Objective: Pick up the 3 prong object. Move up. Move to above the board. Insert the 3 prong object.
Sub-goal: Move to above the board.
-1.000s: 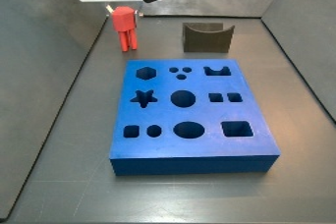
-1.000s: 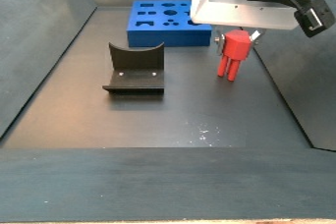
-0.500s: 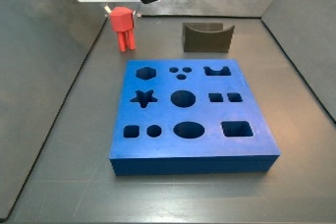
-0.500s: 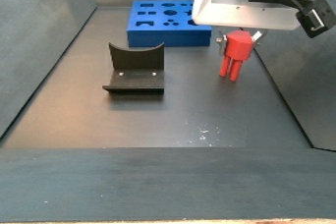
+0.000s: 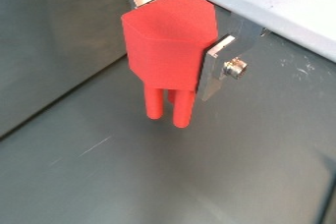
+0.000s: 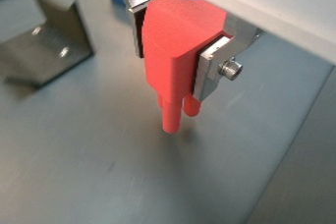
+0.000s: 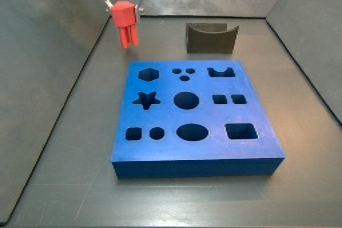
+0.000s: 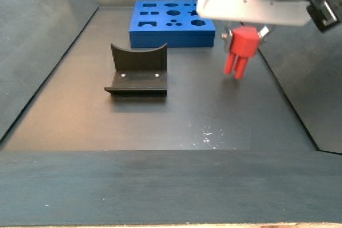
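The 3 prong object (image 5: 167, 56) is bright red, a blocky top with prongs hanging down. My gripper (image 5: 171, 41) is shut on its top, silver fingers (image 6: 213, 61) pressed against both sides in both wrist views. In both side views the 3 prong object (image 7: 124, 20) (image 8: 242, 48) hangs off the grey floor beneath the white gripper body (image 8: 257, 2). The board (image 7: 197, 117) is a large blue slab with shaped holes. It lies apart from the gripper, which is beyond one of its far corners, and shows as the board (image 8: 167, 22) at the back.
The fixture (image 7: 210, 38) (image 8: 135, 72), a dark L-shaped bracket, stands on the floor beyond the board. Its edge also shows as the fixture (image 6: 39, 41) in a wrist view. Grey walls rise around the floor on all sides.
The gripper has risen with the 3 prong object held in it; the prong tips now hang higher above the floor. The board and fixture have not moved.
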